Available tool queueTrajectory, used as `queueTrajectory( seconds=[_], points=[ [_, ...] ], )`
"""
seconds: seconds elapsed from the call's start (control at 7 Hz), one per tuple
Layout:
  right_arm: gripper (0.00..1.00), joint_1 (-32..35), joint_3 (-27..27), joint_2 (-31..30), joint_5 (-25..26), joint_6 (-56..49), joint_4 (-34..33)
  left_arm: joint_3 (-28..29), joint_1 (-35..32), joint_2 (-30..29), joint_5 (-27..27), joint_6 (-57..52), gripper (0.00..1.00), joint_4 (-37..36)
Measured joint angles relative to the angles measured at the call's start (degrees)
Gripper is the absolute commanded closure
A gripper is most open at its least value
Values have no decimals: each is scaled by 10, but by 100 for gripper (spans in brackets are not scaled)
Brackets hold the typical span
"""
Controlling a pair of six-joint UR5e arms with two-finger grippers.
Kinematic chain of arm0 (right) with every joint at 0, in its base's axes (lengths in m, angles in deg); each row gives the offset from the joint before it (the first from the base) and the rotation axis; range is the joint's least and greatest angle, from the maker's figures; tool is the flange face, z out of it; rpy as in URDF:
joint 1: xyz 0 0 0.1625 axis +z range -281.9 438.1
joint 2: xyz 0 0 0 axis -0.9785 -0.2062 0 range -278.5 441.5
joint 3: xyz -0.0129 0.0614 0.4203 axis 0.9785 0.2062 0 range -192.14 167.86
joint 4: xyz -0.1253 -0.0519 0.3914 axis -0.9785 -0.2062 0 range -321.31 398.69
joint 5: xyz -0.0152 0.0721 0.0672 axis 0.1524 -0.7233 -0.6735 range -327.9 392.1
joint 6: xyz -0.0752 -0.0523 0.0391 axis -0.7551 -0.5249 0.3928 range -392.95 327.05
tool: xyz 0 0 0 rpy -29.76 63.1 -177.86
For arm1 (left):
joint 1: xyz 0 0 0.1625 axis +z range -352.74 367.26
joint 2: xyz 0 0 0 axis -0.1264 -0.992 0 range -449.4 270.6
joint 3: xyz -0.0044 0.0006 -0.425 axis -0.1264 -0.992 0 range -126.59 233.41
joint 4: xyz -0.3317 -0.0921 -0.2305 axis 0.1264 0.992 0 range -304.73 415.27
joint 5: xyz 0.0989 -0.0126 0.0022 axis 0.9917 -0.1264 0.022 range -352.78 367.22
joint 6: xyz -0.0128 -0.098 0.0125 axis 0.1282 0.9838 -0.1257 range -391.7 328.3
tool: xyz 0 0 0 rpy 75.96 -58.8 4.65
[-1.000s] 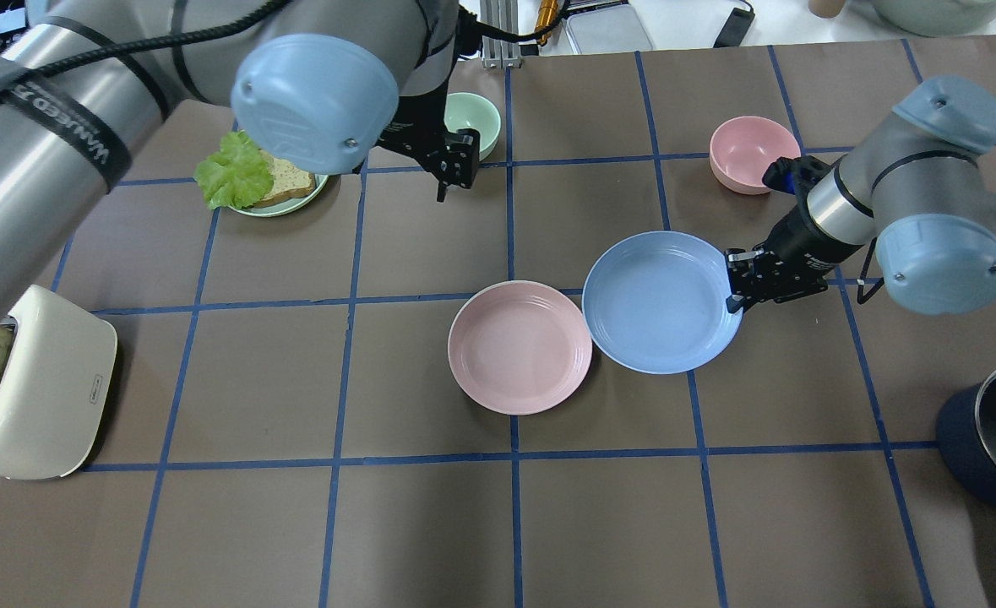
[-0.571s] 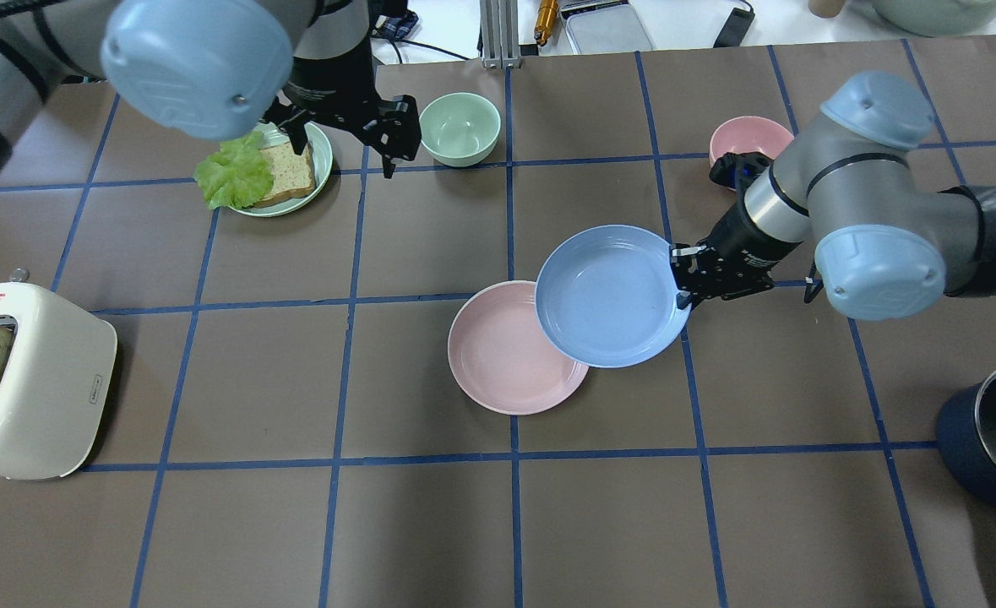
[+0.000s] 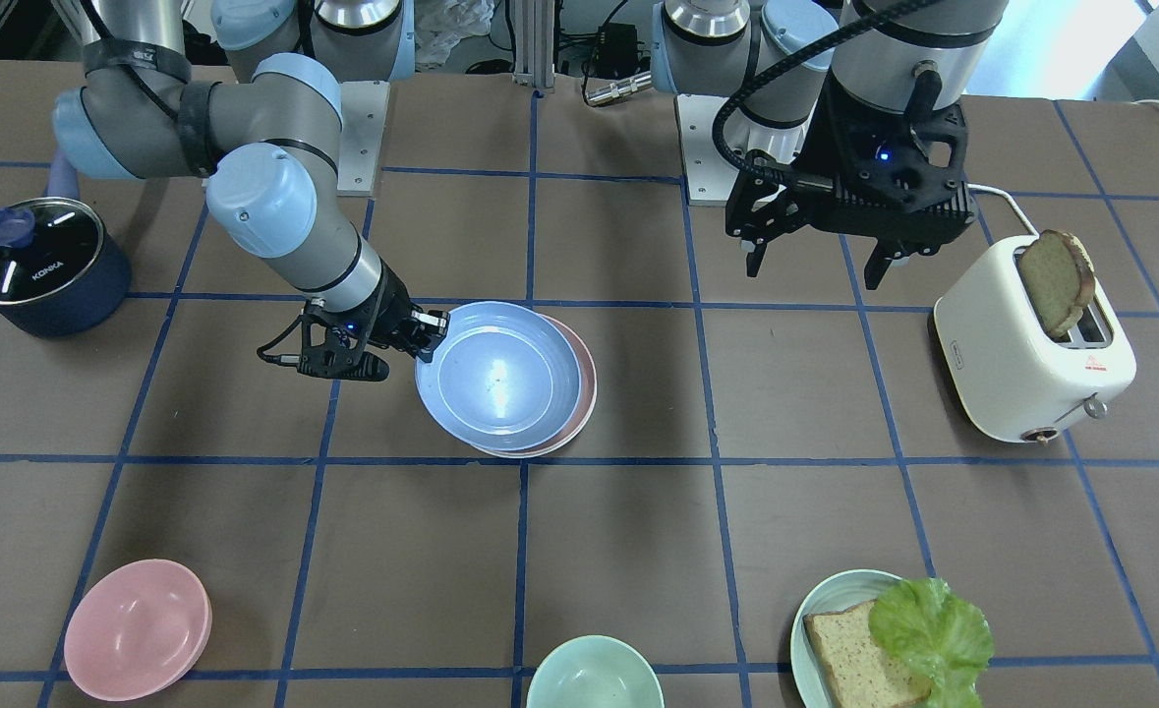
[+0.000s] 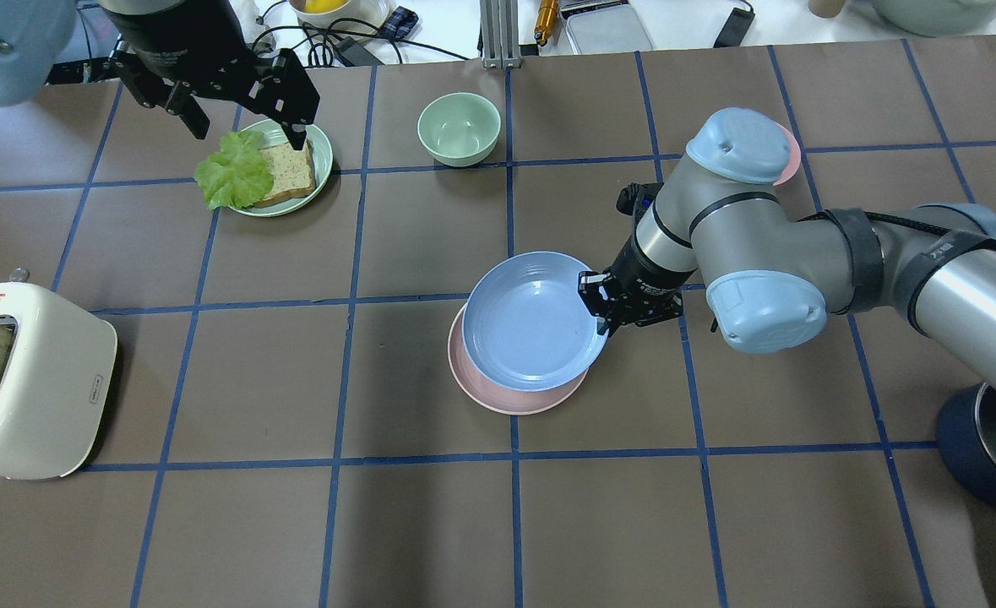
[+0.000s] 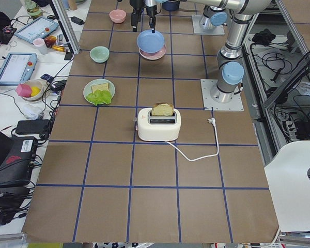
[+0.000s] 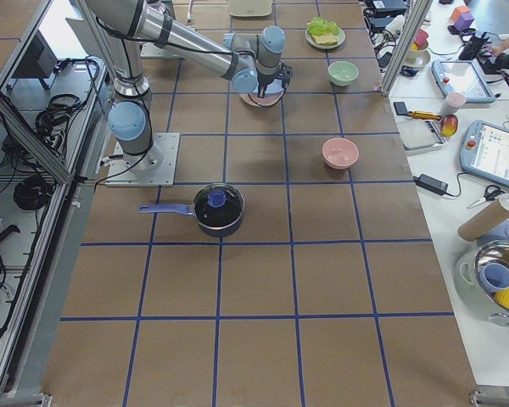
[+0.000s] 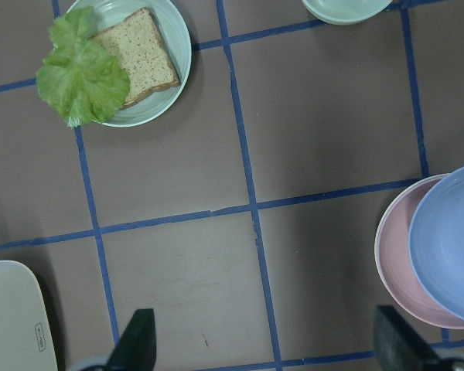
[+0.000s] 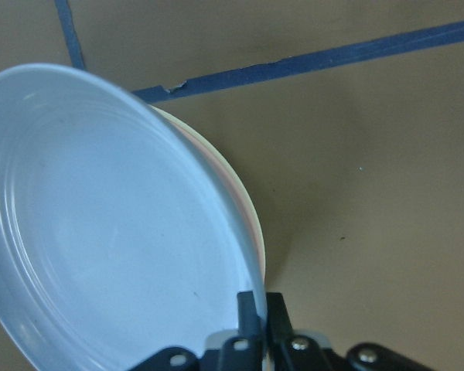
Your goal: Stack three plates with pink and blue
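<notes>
My right gripper [image 4: 601,317] is shut on the right rim of the light blue plate [image 4: 531,325], as the right wrist view [image 8: 259,305] shows. The blue plate sits slightly tilted over the pale pink plate [image 4: 506,401] and covers most of it, so only a pink crescent shows. I cannot tell whether the two plates touch. The pair also shows in the front view [image 3: 498,379]. No cream-white plate shows on its own. My left gripper [image 4: 244,127] is open and empty, held high near the far left of the table.
A teal plate [image 4: 322,169] with bread and lettuce lies under the left gripper. A green bowl [image 4: 459,127] stands at the far middle, and a pink bowl [image 3: 137,629] far right behind my right arm. A toaster [image 4: 33,380] stands near left, a dark pot [image 4: 987,447] near right.
My right gripper has carried the blue plate leftward, from beside the pink plate to over it. My left arm has swung left, away from the middle of the table.
</notes>
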Motion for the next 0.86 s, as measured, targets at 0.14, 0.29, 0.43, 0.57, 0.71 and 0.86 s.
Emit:
queueTrajectory(
  seconds=[0.14, 0.29, 0.43, 0.57, 0.71, 0.86],
  points=[
    [83, 7, 0, 4, 0, 4, -4, -8, 9, 6, -8, -22, 0, 2],
    [75, 10, 1, 11, -1, 9, -11, -19, 13, 15, -11, -34, 0, 4],
    [58, 12, 2, 18, -4, 13, -16, -37, 14, 26, -12, -40, 0, 2],
    [38, 13, 3, 22, -6, 17, -24, -56, 15, 39, -13, -42, 0, 0],
    [19, 12, 4, 23, -8, 20, -39, -68, 18, 49, -12, -43, 0, -1],
    [2, 9, 9, 24, -8, 18, -53, -72, 22, 54, -13, -45, 0, -1]
  ],
)
